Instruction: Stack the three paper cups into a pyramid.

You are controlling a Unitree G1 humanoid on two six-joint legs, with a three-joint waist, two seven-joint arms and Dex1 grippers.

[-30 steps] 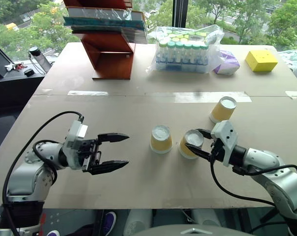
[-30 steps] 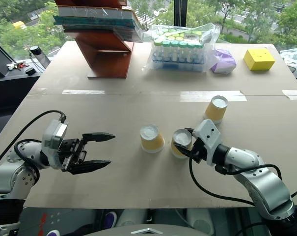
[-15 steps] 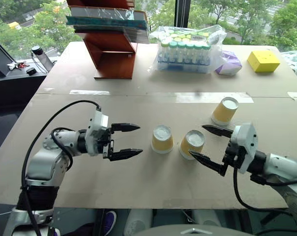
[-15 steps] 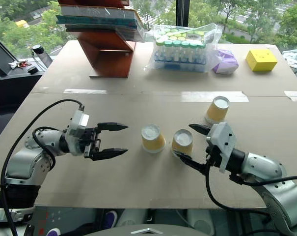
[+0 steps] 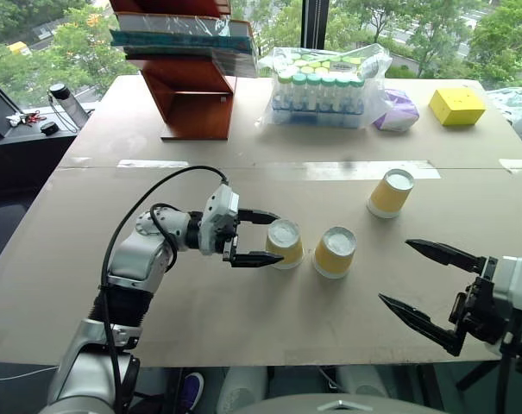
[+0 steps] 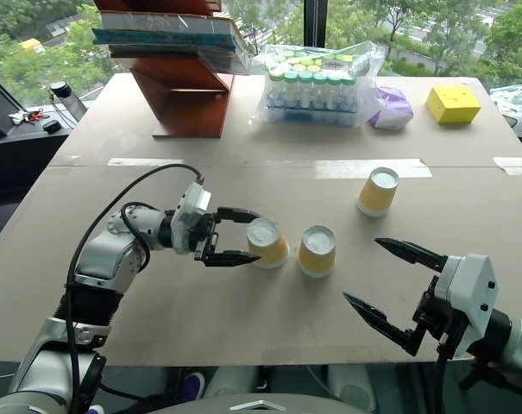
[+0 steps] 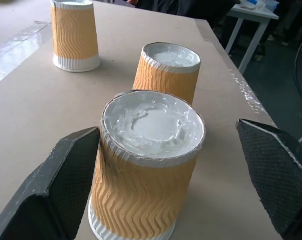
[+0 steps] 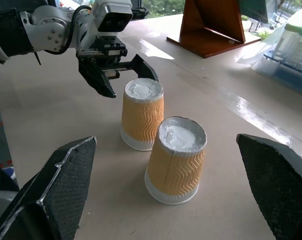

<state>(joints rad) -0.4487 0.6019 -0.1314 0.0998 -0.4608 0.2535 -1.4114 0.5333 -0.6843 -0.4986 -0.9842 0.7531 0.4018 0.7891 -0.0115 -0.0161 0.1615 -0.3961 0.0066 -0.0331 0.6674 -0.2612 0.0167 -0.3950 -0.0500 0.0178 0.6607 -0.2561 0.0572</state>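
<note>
Three yellow-orange paper cups stand upside down on the table: the left cup (image 5: 285, 244), the middle cup (image 5: 335, 252) close beside it, and a third cup (image 5: 391, 192) farther back to the right. My left gripper (image 5: 275, 238) is open with its fingers on either side of the left cup (image 7: 151, 165). One finger (image 7: 66, 185) lies close against the cup's side, and the other stands well apart. My right gripper (image 5: 394, 271) is open and empty, near the table's front edge, to the right of the middle cup (image 8: 176, 160).
At the back of the table are a wooden stand with books (image 5: 196, 78), a bag of capped vials (image 5: 325, 86), a purple packet (image 5: 399, 112) and a yellow box (image 5: 458, 105). A tape seam (image 5: 364, 170) crosses the table behind the cups.
My right gripper opened, let go of the middle cup and drew back toward the front right. The left gripper moved right until its open fingers straddled the left cup.
</note>
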